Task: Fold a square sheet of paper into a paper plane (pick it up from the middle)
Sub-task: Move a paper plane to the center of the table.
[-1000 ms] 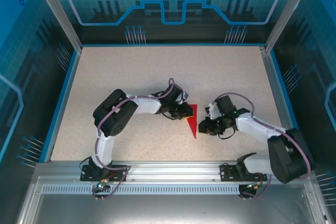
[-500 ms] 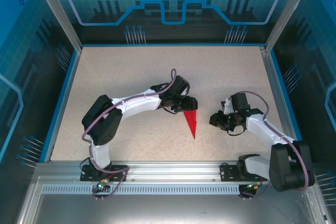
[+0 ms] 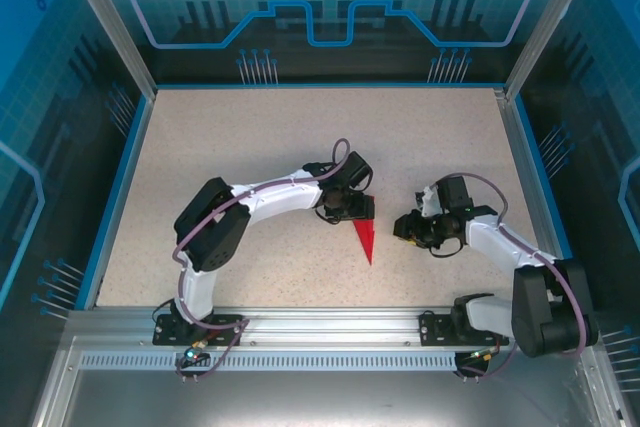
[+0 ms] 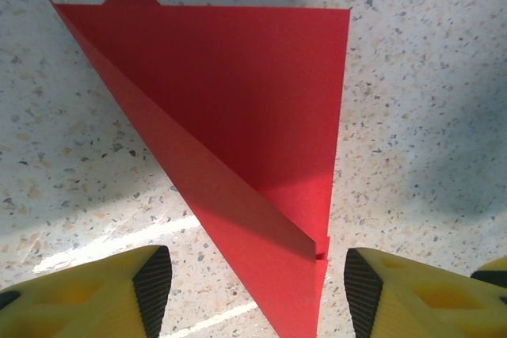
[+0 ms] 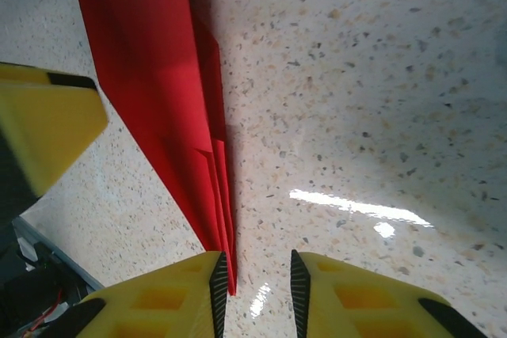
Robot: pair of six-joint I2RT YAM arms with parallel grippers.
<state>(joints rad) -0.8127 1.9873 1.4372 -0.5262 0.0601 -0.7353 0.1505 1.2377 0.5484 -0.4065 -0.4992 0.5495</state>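
Top view, paper plane (image 3: 366,239): flat on the speckled worktop (image 3: 250,137), between the two hands, its sharp point toward the arm bases.
Top view, left hand (image 3: 357,209): over the plane's wide end.
Top view, right hand (image 3: 401,229): just right of the plane, apart from it.
Left wrist, left hand: spread wide and gripping nothing; the plane's narrowing part lies between its yellow fingers (image 4: 119,290).
Right wrist, right hand: narrow gap with bare worktop in it; the plane's tip lies just beside one finger (image 5: 182,294).
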